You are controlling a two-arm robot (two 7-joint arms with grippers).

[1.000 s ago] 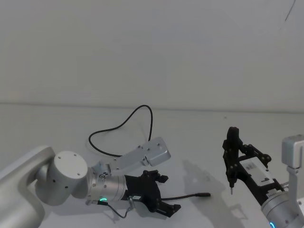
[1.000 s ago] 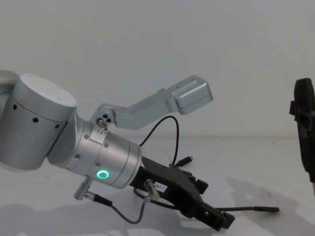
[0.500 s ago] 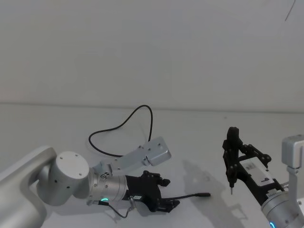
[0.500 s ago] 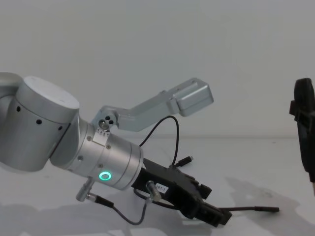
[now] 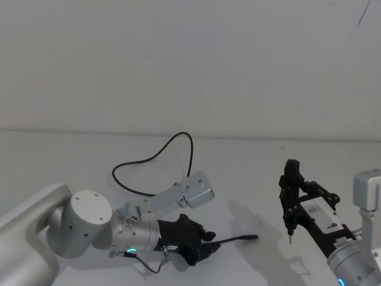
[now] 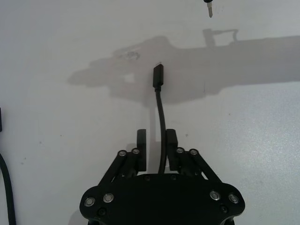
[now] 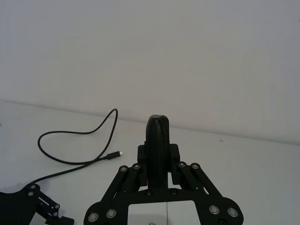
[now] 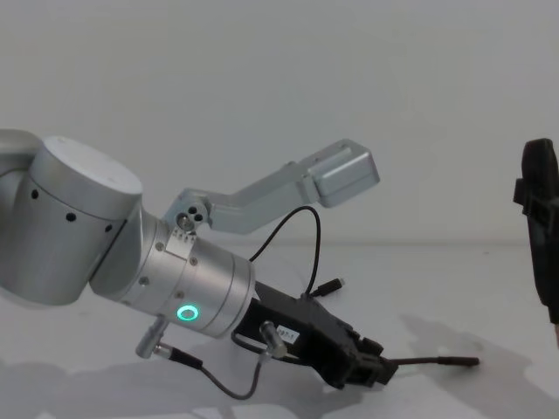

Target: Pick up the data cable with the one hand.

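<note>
My left claw [image 5: 208, 243] lies low over the matte white desk [image 5: 250, 167] in front of me, left of centre. It is black and angular, with riveted link arms. Its two blunt fingers [image 6: 141, 142] stand partly open around the data cable [image 6: 161, 117]. The cord runs between them and lies against one of them, and from the wrist a sliver of desk shows beside the other. Past the fingers the thin black cord juts out nearly straight towards the right and ends in a slim flat plug [image 6: 158, 77].

Behind the claw the cable curls away over the desk in a wide, loose loop [image 5: 152, 156]. Its far plug [image 8: 330, 285] rests on the desk.

From the chest, the claw [image 8: 376, 371] joins a thick brushed-silver cylinder [image 8: 201, 288] carrying a glowing green ring [image 8: 183, 312]. A bent silver bracket [image 8: 336, 175] rises above it. A short grey wire with metal elbow ends [image 8: 218, 382] hangs underneath.

My right claw [image 5: 290, 190] stands parked well to the right. Its fingers hold a slim, upright black tool with a fine pointed tip.
</note>
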